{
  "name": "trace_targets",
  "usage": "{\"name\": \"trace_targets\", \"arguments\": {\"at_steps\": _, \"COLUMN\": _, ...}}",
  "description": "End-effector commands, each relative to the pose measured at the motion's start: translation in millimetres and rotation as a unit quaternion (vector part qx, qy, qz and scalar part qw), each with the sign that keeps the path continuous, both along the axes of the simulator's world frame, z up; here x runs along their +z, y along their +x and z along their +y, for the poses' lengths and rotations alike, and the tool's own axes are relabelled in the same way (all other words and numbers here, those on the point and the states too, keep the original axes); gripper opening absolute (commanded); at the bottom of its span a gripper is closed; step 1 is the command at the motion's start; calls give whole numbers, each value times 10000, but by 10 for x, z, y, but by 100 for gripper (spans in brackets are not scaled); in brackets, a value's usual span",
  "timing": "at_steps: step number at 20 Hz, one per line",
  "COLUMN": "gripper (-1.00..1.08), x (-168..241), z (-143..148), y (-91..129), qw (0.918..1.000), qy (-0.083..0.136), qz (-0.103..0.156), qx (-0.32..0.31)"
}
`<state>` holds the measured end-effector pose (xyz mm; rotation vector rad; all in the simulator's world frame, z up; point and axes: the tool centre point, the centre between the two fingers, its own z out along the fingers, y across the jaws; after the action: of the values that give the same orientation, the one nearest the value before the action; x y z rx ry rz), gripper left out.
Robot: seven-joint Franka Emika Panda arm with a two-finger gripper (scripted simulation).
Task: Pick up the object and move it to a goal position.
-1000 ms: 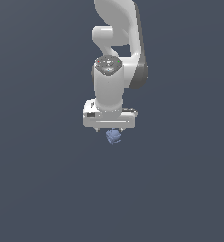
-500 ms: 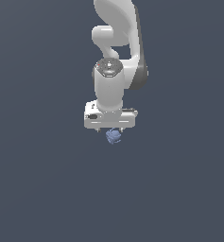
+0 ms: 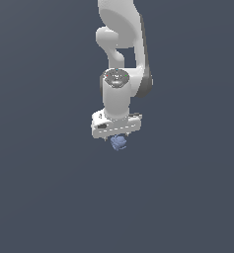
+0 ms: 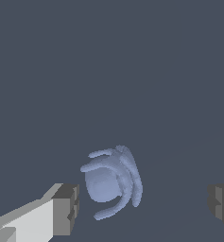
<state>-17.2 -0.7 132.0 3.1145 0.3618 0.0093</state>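
Claw fingertips visible below hand in exterior view, blob's top covered

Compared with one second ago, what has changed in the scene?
Very little. The arm's wrist joint has turned slightly, but the open gripper still hangs just over the periwinkle-blue blob at about the same place. The blob has not moved. In the wrist view it lies between the fingers, touching neither, so nothing has been grasped.

Bare simulator scene: flat, featureless slate-grey ground throughout.
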Motion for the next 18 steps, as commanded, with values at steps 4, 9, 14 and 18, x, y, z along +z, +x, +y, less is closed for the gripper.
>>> {"name": "trace_targets", "arguments": {"at_steps": 4, "gripper": 100, "x": -203, "z": 51, "y": -140, "qw": 9975, "qy": 5, "qz": 20, "qx": 701}}
{"name": "trace_targets", "arguments": {"at_steps": 9, "gripper": 100, "x": -325, "z": 86, "y": -234, "qw": 9934, "qy": 13, "qz": 30, "qx": 1145}}
{"name": "trace_targets", "arguments": {"at_steps": 14, "gripper": 100, "x": -392, "z": 107, "y": -289, "qw": 9902, "qy": 20, "qz": 35, "qx": 1396}}
{"name": "trace_targets", "arguments": {"at_steps": 18, "gripper": 100, "x": -408, "z": 112, "y": -302, "qw": 9893, "qy": 22, "qz": 37, "qx": 1457}}
